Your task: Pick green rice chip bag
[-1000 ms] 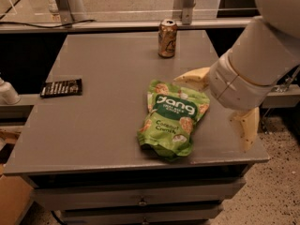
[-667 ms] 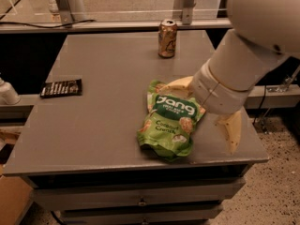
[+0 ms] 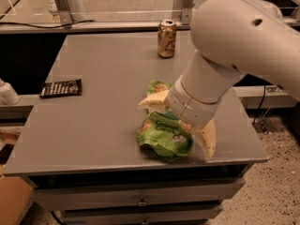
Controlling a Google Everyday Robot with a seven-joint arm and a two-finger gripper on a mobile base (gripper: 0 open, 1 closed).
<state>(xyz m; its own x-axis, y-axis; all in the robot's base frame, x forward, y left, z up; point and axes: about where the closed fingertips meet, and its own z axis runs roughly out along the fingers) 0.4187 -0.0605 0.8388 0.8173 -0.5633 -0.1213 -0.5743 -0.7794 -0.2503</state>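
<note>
The green rice chip bag point(image 3: 164, 137) lies crumpled on the grey table point(image 3: 103, 64) near its front edge, right of the middle. Its "Coconut Crunch" text shows, and its upper part is hidden under my arm. My gripper point(image 3: 179, 120) is low over the bag and open. One pale yellow finger point(image 3: 152, 101) sits at the bag's upper left. The other finger point(image 3: 206, 137) sits at its lower right, so the bag lies between them. I cannot tell whether they touch it.
A tan drink can point(image 3: 167, 39) stands upright at the back of the table. A flat black packet point(image 3: 61, 88) lies at the left edge. The table's front edge is just below the bag. Metal posts and a rail stand behind the table.
My arm has swung left and down over the bag and now covers its upper part. The fingers now straddle the bag. The visible part of the bag looks unchanged.
</note>
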